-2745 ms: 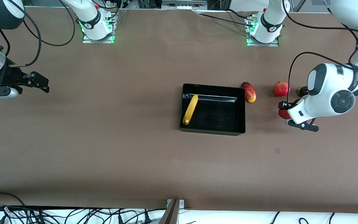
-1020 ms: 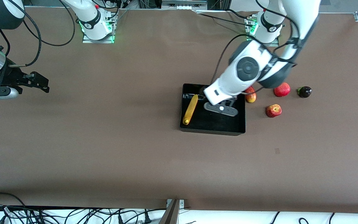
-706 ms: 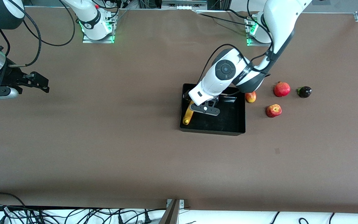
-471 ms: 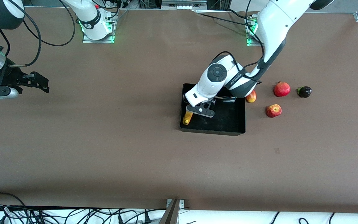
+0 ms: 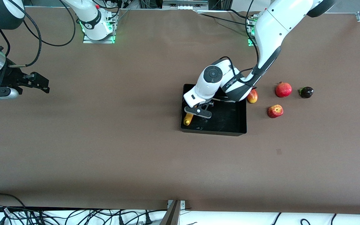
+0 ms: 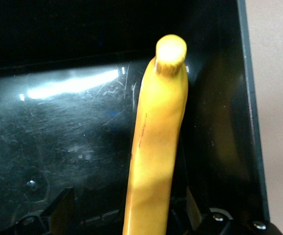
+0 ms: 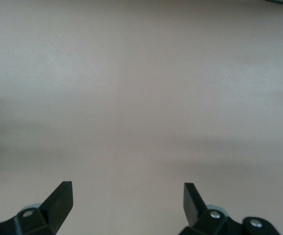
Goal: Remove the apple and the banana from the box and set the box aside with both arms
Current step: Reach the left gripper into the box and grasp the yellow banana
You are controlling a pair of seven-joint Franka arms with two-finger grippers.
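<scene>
The black box sits mid-table with the yellow banana lying in it along the wall toward the right arm's end. My left gripper is down in the box, open, with its fingers on either side of the banana. One finger stands well off the banana, and the other is close beside it. The red apple lies on the table toward the left arm's end. My right gripper waits open and empty over bare table.
A red-yellow mango lies against the box's outer wall, partly under the left arm. A round red pomegranate and a small dark fruit lie past it toward the left arm's end.
My left gripper has set down the apple it held, swung into the box and moved along it onto the banana. The apple is now on the table. The right arm has not moved.
</scene>
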